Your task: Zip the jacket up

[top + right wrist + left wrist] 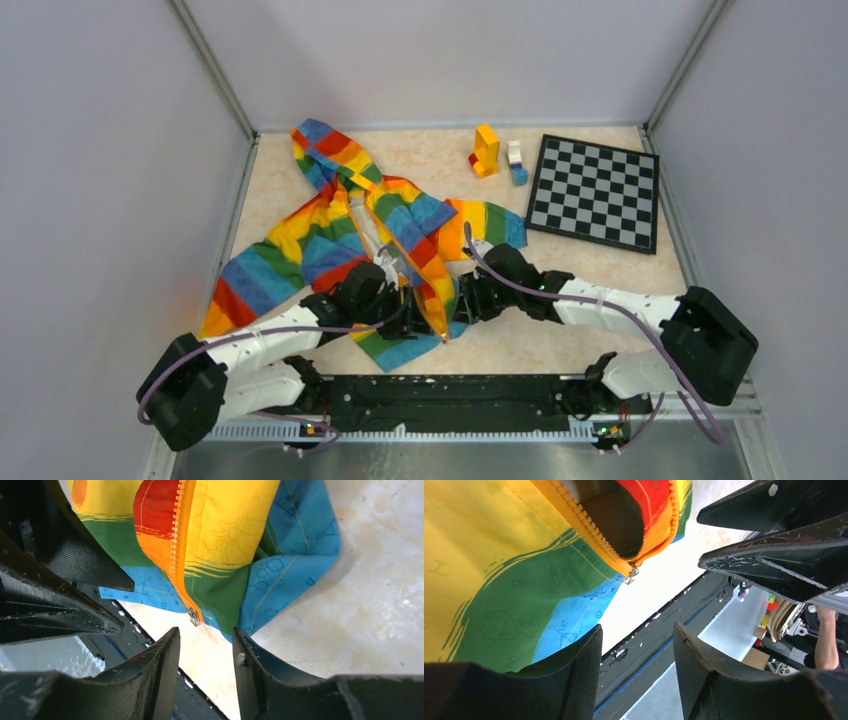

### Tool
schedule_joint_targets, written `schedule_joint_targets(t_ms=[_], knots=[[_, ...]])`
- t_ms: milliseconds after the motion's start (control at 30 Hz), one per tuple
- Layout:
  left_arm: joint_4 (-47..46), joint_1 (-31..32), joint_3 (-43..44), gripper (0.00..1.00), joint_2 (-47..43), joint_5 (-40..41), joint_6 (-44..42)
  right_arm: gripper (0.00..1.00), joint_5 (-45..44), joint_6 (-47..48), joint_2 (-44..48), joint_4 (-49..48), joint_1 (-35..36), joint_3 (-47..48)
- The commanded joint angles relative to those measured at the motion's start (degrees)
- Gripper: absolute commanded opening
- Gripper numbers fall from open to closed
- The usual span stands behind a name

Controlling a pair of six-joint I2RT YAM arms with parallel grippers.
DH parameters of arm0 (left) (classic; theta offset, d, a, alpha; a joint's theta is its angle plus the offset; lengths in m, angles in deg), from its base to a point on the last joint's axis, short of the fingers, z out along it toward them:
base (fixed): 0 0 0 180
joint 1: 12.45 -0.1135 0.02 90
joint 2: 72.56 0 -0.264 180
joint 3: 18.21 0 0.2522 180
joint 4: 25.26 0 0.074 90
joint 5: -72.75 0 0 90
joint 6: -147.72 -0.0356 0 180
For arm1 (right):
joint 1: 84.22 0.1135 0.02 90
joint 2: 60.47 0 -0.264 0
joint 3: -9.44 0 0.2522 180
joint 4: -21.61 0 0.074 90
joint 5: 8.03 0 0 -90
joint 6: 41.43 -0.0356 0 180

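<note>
Right pincer agape near zipper slider

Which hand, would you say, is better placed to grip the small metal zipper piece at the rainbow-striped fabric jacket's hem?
Probably the right. The small metal zipper piece sits just ahead of the gap in the open right hand; it lies farther from the open left hand. Neither holds anything.

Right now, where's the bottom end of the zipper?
Top view: the zipper end sits at the near hem of the jacket, centre of frame, between the left gripper and the right gripper, touching neither.
</note>
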Motion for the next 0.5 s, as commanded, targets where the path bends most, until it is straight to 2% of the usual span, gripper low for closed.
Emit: schedule_joint_targets(t_ms=[0, 267, 467], knots=[[-1.39, -0.60, 1.29, 0.58, 2.11, 1.17, 1.11, 0.42, 8.43, 5.26, -2.75, -6.41, -1.08, -0.40], [-5.63, -0.81, 0.90, 0.57, 9.36, 0.76, 1.24, 0.45, 11.29, 7.16, -8.59, -12.30, -1.15, 0.53], [-6.72, -0.82, -0.20, 0.56, 11.34, 1.81, 1.72, 0.40, 11.19, 6.20, -12.77, -13.63, -1.09, 2.30]])
